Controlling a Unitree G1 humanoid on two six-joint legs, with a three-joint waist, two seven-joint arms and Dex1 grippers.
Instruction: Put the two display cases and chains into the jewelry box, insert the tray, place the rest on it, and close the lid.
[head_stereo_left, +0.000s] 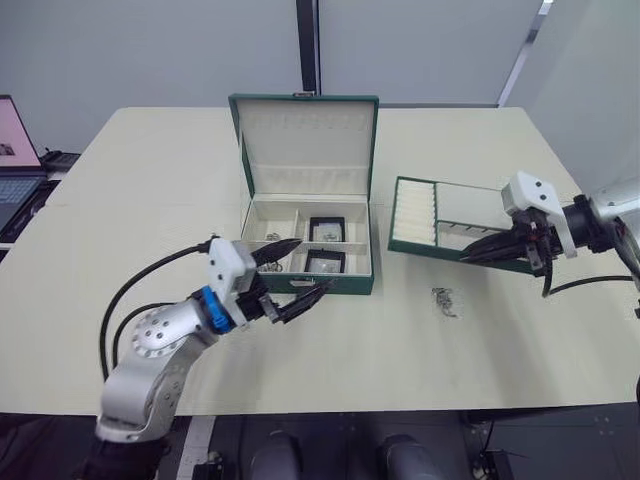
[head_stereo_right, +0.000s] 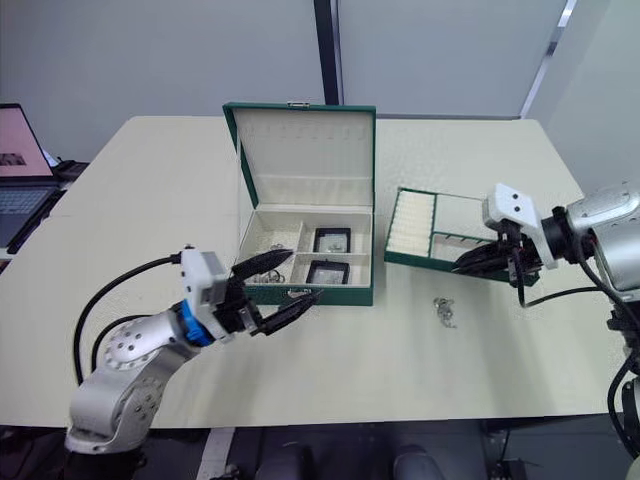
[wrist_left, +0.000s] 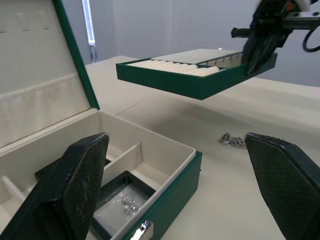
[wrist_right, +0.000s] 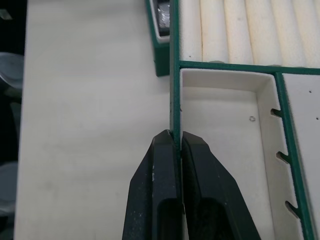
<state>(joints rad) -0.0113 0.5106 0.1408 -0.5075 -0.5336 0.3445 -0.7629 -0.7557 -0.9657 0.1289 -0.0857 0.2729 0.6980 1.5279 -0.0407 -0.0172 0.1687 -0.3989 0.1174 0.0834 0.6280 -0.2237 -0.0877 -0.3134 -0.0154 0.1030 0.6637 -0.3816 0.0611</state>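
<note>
Cream worktop (head_stereo_left: 150, 190) lies bare around the open jewelry box (head_stereo_left: 350, 285), its lid (head_stereo_left: 305, 140) upright. Two display cases (head_stereo_left: 326, 229) sit inside. The right hand (wrist_right: 179, 150) pinches the tray (head_stereo_left: 415, 215) by its rim (the left wrist view shows it lifted off the surface). One chain (head_stereo_left: 445, 301) lies below it. The left hand (head_stereo_left: 305, 270), spread wide, hovers before the box's front wall.

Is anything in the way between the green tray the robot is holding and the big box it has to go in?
Nothing visible blocks it. The right pincer holds the tray lifted off the table, beside the open jewelry box. Only bare table lies between them. The left pincer hovers open at the box's front edge, so it may need to back off.
</note>
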